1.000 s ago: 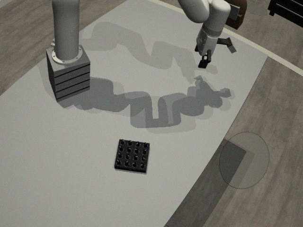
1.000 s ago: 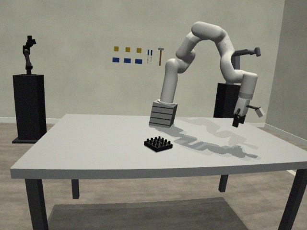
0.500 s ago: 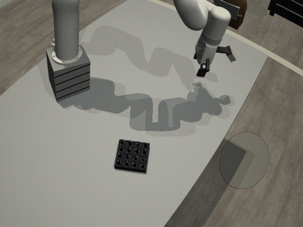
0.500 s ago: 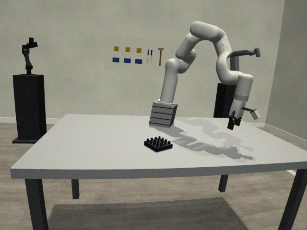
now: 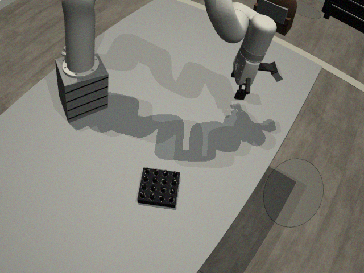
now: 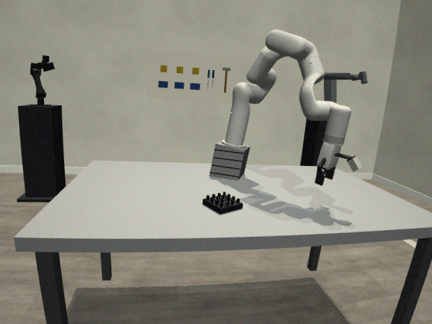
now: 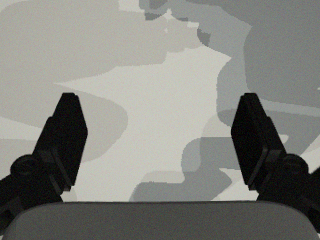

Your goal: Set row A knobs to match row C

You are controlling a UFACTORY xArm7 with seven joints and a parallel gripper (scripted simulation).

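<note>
The black knob box point(image 5: 158, 187) point(image 6: 223, 204) stands on its feet on the grey table point(image 5: 88, 229) point(image 6: 139, 209), near the front middle. It carries a grid of small black knobs. Their white lines are too small to read in either the top or the exterior view. My gripper point(image 5: 243, 90) point(image 6: 322, 175) point(image 7: 159, 112) is open and empty. It hangs above the table's far right part, well away from the box. The wrist view shows only bare table and shadows between the fingers. The box is out of the wrist view.
The arm's ribbed base block point(image 5: 82, 88) point(image 6: 229, 163) stands at the back left of the table. The table's right edge point(image 5: 282, 141) runs straight, some way off from the gripper. A dark pedestal point(image 6: 42, 150) stands on the floor at left.
</note>
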